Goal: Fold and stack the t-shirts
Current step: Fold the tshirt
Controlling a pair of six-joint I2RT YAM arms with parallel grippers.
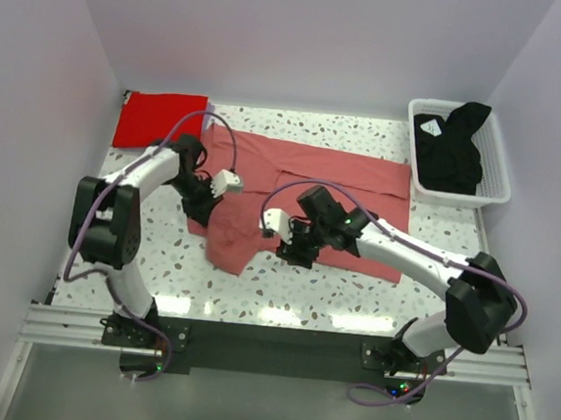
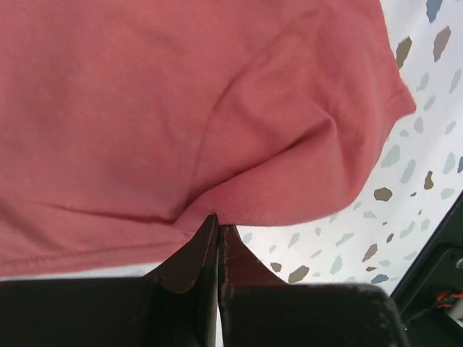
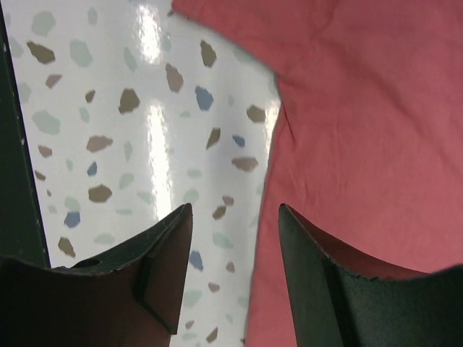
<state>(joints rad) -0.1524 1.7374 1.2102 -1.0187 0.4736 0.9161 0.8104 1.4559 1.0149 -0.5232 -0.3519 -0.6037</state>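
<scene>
Left gripper (image 2: 218, 224) closed tight, pinching the pink shirt (image 1: 304, 163) at its edge. Right gripper (image 3: 235, 217) parted, empty, astride that shirt's edge mid-table. Risk: the thin pinch may slip under pull, and the right may miss the cloth. Beyond: red shirt (image 1: 159, 119) folded far left, black shirt (image 1: 453, 147) in basket (image 1: 498, 160) far right. Speckled table (image 1: 332, 293), pale walls (image 1: 306, 35).

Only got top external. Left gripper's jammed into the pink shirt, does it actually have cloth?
Observer: Yes. The left wrist view shows the left gripper shut on a bunched edge of the salmon-pink shirt.
Operator: Right one gripping too?
Observer: No. The right wrist view shows the right gripper open, with the shirt's edge running between its fingers. One finger is over bare table, the other over cloth.
</scene>
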